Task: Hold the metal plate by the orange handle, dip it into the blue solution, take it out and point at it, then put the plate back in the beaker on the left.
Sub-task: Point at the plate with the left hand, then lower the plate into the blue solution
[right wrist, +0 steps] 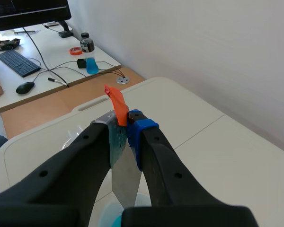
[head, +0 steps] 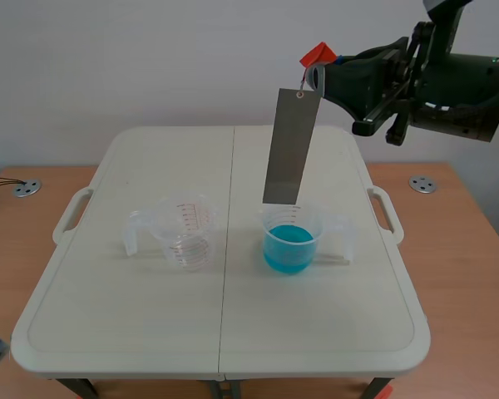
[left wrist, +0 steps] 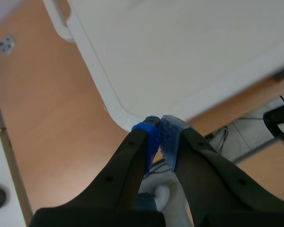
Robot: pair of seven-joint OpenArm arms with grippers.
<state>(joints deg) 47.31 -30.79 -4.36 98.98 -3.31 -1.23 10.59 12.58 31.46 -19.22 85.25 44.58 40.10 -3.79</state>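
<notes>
A long grey metal plate (head: 291,148) hangs upright from an orange handle (head: 317,55), its lower edge just above the beaker of blue solution (head: 289,243). My right gripper (head: 318,76), raised at the upper right, is shut on the orange handle (right wrist: 116,107), with the plate (right wrist: 125,182) hanging down between the fingers. An empty clear beaker (head: 183,232) stands on the left half of the white table (head: 133,316). My left gripper (left wrist: 160,137) is shut on nothing, over the table's corner; only its fingertips show in the scene view, at the lower left edge.
The white folding table (left wrist: 189,52) has handles at both sides and stands on a wooden desk top. A desk with a keyboard (right wrist: 19,62), a mouse and a bottle shows beyond the table in the right wrist view.
</notes>
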